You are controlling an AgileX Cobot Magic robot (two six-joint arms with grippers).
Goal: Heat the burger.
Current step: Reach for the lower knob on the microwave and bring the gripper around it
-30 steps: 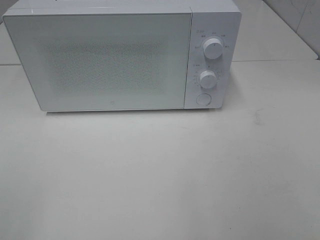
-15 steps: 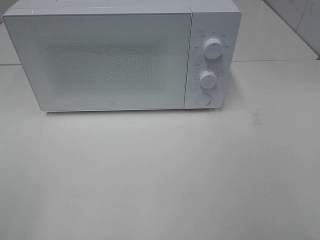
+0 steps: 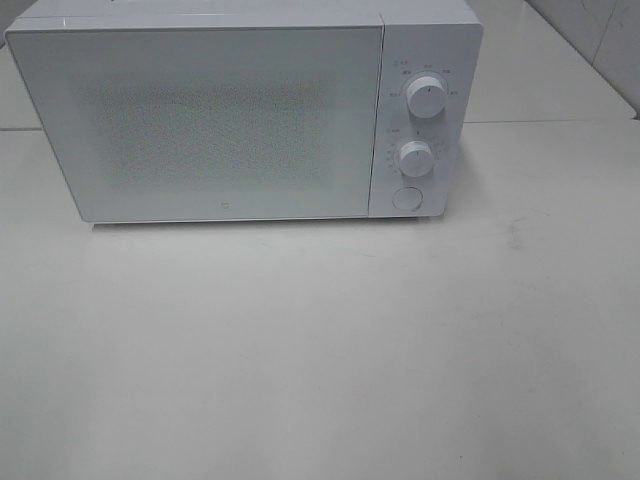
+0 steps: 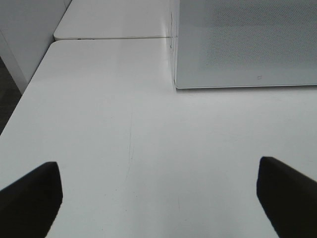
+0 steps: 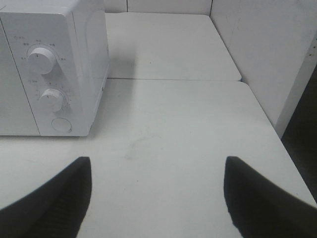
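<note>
Standing toward the far side of the white table (image 3: 320, 350), a white microwave (image 3: 245, 115) is seen with its door (image 4: 247, 39) closed flush against the body. On the control strip to the right of the door, 2 round dials are mounted 1 above the other, the upper dial (image 3: 427, 97) and the lower dial (image 3: 415, 158), with a round button (image 3: 406, 197) set just beneath them.

The left gripper (image 4: 158, 163) is shown by its wrist camera over bare tabletop, near the microwave's left front corner. Its 2 dark fingers (image 4: 29, 198) are spread wide, and nothing is held between them.

The right gripper (image 5: 157, 160) is shown over the table beside the microwave's dial end. Its jaws are likewise parted widely, nothing is gripped, and only tabletop is seen in the gap. A pale wall panel (image 5: 262, 49) is seen along the table's edge on that side.

Where the burger lies cannot be told: it is shown in none of the 3 views, and the door's speckled panel cannot be seen through.
</note>
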